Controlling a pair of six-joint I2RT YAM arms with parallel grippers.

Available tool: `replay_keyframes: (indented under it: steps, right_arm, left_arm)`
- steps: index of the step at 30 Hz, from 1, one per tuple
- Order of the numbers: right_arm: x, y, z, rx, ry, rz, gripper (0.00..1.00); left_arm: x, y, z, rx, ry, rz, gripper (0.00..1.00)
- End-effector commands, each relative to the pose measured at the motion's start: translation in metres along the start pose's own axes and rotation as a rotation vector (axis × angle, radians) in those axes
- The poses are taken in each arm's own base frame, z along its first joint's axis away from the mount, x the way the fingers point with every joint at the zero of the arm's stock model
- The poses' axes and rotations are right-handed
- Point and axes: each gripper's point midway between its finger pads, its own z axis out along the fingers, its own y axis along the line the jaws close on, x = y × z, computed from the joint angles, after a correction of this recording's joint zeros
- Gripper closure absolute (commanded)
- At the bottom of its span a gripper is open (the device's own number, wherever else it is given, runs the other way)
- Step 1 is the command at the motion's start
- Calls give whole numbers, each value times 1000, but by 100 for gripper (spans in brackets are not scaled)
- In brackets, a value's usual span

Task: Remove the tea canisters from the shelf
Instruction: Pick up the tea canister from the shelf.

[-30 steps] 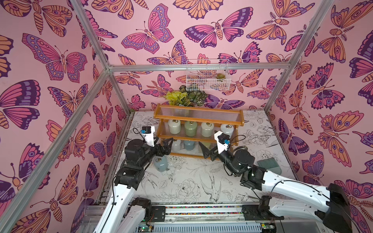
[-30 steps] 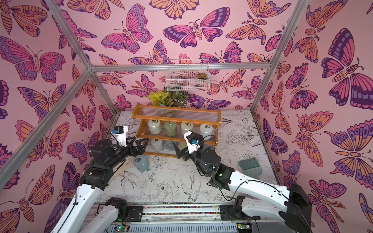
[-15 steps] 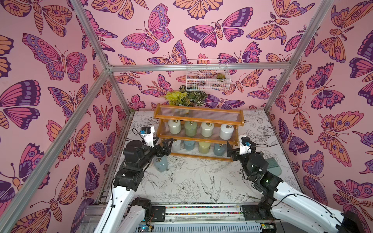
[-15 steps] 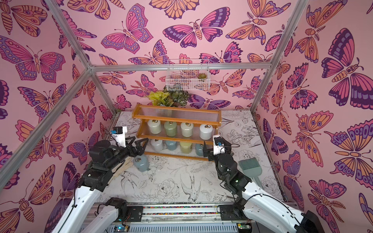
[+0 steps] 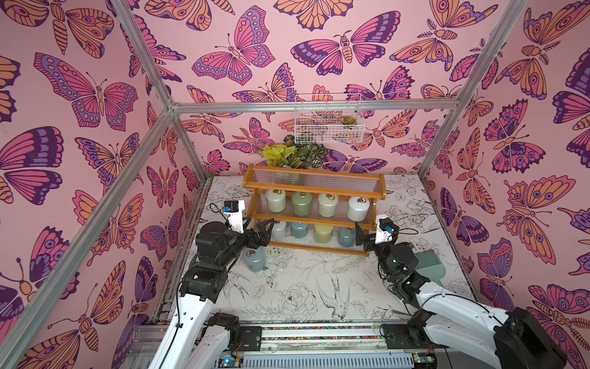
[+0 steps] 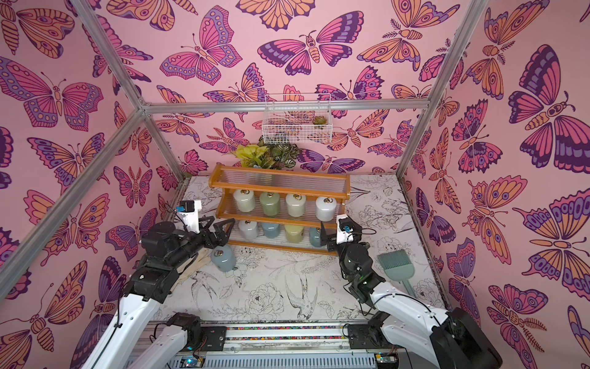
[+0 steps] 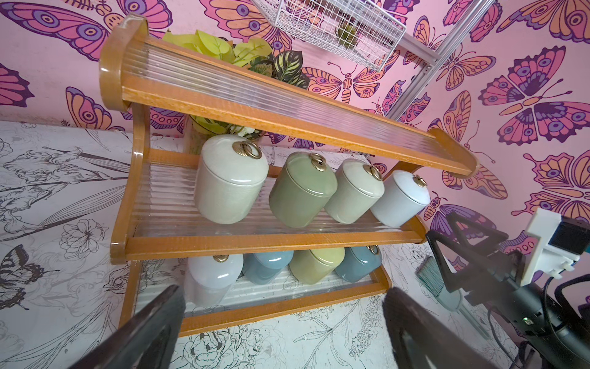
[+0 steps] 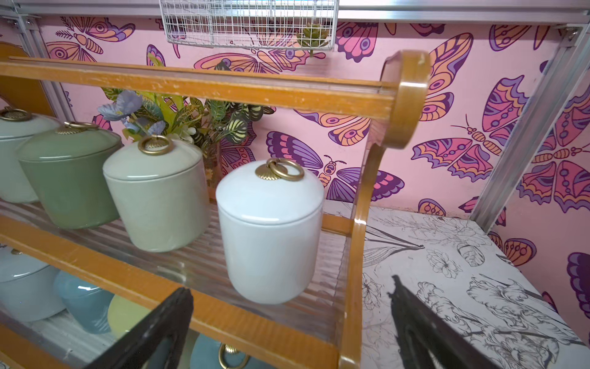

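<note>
While eight tea canisters (image 5: 301, 204) sit on the middle and bottom tiers of the shelf (image 5: 314, 189), a ninth, the blue-grey canister (image 5: 254, 259), stands upright on the desk (image 5: 303, 287) close by your left tool (image 5: 259, 223), jaws apart and empty. Your right tool (image 5: 360, 233), also spread wide and empty, faces the white canister (image 8: 271, 230).

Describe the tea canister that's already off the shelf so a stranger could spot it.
Start at the orange-brown wooden shelf. On the table before its left end, close to the left gripper, stands a blue-grey tea canister. It alone stands off the tiers.
</note>
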Motion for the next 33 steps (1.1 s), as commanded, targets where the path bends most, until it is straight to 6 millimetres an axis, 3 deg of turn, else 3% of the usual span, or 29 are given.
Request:
replay_keyframes:
  steps: [1,19,33]
  right_arm:
    - [-35,6,13,-30,-99,46,1]
    - [-36,7,58,-24,-113,82,1]
    - [-8,5,80,28,-66,75,1]
  left_arm:
    - [-1,-3,1,16,-6,24,0]
    - [0,-4,0,17,-8,32,0]
    - [-1,-5,0,20,-8,45,0]
